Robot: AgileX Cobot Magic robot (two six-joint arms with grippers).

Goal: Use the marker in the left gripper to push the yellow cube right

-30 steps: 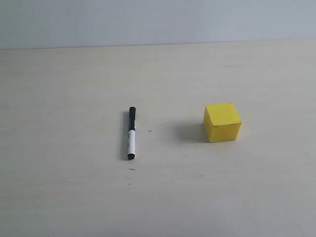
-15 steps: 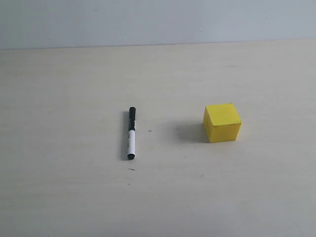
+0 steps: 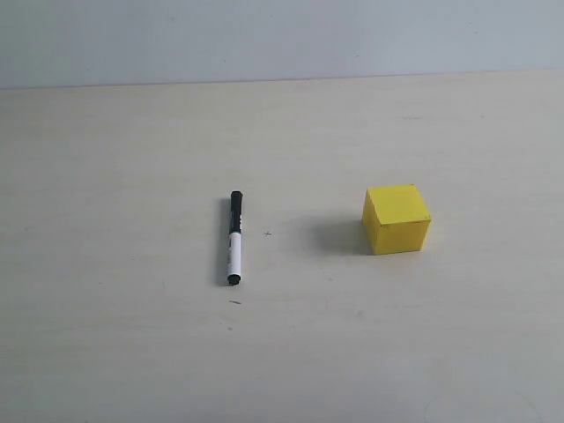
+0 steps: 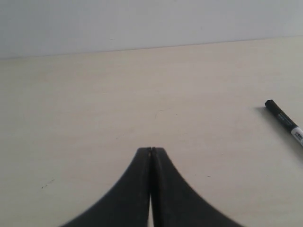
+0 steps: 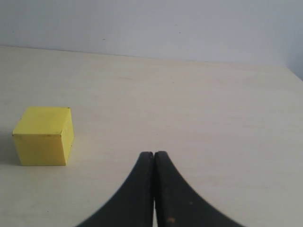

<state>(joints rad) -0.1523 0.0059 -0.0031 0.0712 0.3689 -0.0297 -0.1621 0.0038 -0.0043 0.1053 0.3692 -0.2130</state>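
Table point(image 3: 106, 352): I see a pale, cream-coloured top filling nearly the whole exterior view, with faint scuffs and grain.
Wall point(image 3: 264, 35): a plain light grey-blue band runs along the far edge of the table.
Left gripper point(image 4: 151, 150): on my left wrist feed the two black fingers are pressed together tip to tip with nothing between them, and they sit well above bare tabletop. The arm does not appear in the exterior view.
Right gripper point(image 5: 154, 153): the same on my right wrist feed, with the black fingers closed against each other and nothing held.
Yellow cube point(image 3: 397, 218): it sits flat on the table right of centre in the exterior view, casting a soft shadow to its left. My right wrist feed shows it off to one side of the closed fingers, apart from them.
Marker point(image 3: 234, 238): it lies flat on the table left of the cube and well apart from it, held by neither gripper. Its long black cap points to the far side and its small black end is nearer the camera. My left wrist feed catches only the capped end at the frame edge, away from the fingers.
In the way: between marker and cube I see bare tabletop and one tiny dark speck point(image 3: 267, 233).
Small dash point(image 3: 235, 302): a short dark mark lies just beyond the marker's near end.
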